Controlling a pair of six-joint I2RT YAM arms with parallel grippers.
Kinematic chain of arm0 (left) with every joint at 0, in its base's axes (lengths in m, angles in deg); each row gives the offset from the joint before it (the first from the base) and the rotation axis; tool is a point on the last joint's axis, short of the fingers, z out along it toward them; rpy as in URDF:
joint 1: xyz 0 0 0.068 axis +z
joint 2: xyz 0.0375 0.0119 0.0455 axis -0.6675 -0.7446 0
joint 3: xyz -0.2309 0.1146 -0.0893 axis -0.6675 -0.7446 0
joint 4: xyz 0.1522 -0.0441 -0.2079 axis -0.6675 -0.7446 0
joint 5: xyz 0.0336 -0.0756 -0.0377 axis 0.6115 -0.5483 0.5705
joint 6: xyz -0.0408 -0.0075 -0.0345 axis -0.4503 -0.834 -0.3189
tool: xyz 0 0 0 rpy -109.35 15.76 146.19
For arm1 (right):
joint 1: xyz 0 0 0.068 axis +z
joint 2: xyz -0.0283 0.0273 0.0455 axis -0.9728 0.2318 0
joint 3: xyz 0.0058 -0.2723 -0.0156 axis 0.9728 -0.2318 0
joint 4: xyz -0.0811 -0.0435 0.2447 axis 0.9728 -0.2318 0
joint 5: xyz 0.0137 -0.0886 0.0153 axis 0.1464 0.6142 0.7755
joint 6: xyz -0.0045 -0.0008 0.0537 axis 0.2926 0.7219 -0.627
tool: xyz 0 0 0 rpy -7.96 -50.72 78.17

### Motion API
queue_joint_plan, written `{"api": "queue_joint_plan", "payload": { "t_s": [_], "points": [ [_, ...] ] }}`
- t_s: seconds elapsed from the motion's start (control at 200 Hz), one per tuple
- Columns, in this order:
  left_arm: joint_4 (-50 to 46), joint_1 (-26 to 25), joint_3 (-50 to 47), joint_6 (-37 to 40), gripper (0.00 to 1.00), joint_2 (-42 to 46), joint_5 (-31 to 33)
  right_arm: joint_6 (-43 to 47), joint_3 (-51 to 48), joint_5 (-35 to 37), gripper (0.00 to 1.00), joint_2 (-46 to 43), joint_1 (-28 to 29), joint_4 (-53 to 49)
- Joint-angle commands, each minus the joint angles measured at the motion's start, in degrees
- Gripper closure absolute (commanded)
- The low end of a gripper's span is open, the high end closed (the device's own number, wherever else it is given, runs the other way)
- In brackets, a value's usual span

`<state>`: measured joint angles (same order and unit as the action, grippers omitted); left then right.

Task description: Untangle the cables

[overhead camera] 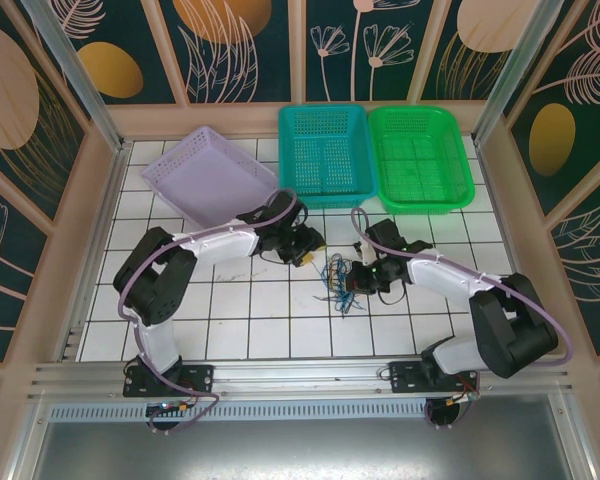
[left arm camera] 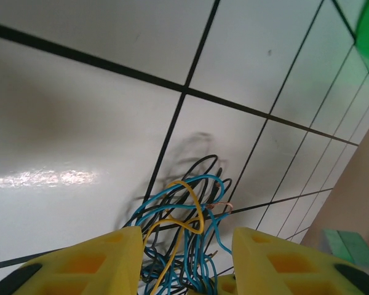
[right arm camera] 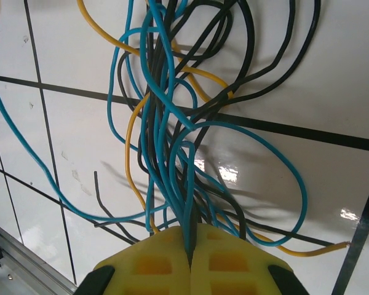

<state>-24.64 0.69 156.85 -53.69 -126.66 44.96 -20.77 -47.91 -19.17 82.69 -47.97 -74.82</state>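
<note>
cables cut off top, btm hidden

both arms bent inward, l pincer jaws apart, r pincer clamped shut

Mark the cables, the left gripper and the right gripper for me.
cables [right arm camera: 163, 153]: right wrist view, middle of the blue-and-black bundle.
left gripper [left arm camera: 186, 246]: left wrist view, gap between its yellow fingers.
right gripper [right arm camera: 190, 246]: right wrist view, seam where its fingers pinch the cables.

cables on table between left tool and right tool
</note>
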Motion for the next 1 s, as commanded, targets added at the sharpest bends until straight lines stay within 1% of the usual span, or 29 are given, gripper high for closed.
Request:
{"api": "queue_joint_plan", "payload": {
  "t_s": [0.0,0.165,0.305,0.525,0.761,0.791,0.871,0.996],
  "points": [
    [-1.30,-0.73,2.06,-3.20,0.57,-2.19,-1.45,1.22,1.69,0.86,1.00,0.98,0.78,0.28],
    [-1.68,-1.12,3.45,-2.95,0.57,-5.01,-1.19,1.30,2.16,1.04,1.00,1.23,1.00,0.33],
    [-0.55,-1.13,4.85,-2.82,0.61,-7.90,-2.17,1.25,1.98,0.94,1.00,1.37,1.00,0.57],
    [-0.39,-1.14,8.50,-2.68,0.61,-10.97,-2.07,1.21,1.78,0.52,1.00,1.40,1.00,0.76],
    [-1.73,-1.23,9.46,-2.64,0.61,-10.22,-2.33,1.21,1.91,0.57,1.00,1.55,1.05,0.68],
    [-2.05,-1.18,9.53,-2.43,0.62,-10.05,-2.26,1.21,1.87,0.59,1.00,1.54,1.01,0.71],
    [-2.26,-1.28,9.22,-2.36,0.70,-10.02,-3.04,1.13,1.83,0.68,1.00,1.49,1.09,0.92],
    [-2.88,-1.75,8.55,-2.01,0.71,-10.33,-3.76,1.04,1.80,0.77,1.00,1.72,1.06,1.04]
  ]
}}
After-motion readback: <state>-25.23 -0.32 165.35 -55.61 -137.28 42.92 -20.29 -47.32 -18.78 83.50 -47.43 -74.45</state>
